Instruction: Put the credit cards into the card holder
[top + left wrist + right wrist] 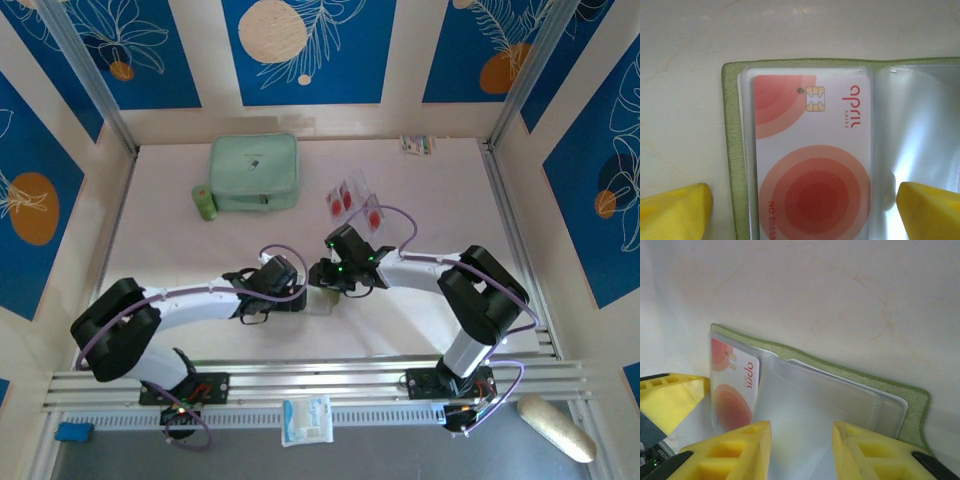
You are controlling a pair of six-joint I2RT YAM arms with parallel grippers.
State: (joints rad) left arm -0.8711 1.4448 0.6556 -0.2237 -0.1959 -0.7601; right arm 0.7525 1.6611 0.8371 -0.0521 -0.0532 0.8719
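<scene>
white tabletop, loose credit cards overhead

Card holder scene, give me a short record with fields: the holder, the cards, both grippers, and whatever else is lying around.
card holder: lying open, clear pockets facing up
card in holder: one, tucked into a clear pocket, chip and red circles showing
loose cards: several, lying beyond the grippers
left gripper: open, above the filled pocket
right gripper: jaws apart, over the empty clear pockets
other: mint zip case and green roll, at the back, left of centre
</scene>
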